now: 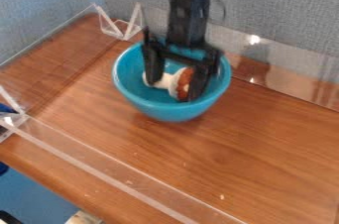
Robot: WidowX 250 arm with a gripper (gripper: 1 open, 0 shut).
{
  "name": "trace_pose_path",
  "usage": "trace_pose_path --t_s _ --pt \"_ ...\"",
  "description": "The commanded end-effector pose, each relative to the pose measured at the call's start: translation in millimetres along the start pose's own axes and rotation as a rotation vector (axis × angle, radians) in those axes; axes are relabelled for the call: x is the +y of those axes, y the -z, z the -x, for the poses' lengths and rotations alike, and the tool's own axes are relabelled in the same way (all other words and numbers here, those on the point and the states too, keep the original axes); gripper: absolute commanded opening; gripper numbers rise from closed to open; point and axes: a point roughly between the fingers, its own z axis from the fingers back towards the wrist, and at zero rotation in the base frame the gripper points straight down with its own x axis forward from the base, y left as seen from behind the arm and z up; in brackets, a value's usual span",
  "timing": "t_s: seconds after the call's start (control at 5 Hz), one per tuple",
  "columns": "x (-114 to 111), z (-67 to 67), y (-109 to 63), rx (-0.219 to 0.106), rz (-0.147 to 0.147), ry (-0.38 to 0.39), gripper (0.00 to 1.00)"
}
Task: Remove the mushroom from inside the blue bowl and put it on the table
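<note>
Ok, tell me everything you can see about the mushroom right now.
The mushroom is a small toy lying on its side inside the blue bowl, cream-white stem pointing left, orange-brown cap to the right. It looks soft, like plush. The gripper has its open fingers lowered into the bowl on either side of it, partly hiding it; motion blur makes it impossible to tell whether they touch it. It seems to rest on the bowl's inner surface, not lifted.
</note>
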Motion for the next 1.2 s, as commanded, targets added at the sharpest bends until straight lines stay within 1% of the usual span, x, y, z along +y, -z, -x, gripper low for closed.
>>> trace_pose_path --t_s 0.0,0.2,1.0 --pt "-15.0 -17.1 11.5 -0.030 -0.009 0.064 0.00" --pt "-24.5 -18.4 13.0 -0.042 -0.014 0.109 0.00" --pt "-14.4 -17.4 5.9 -0.034 -0.018 0.116 0.00"
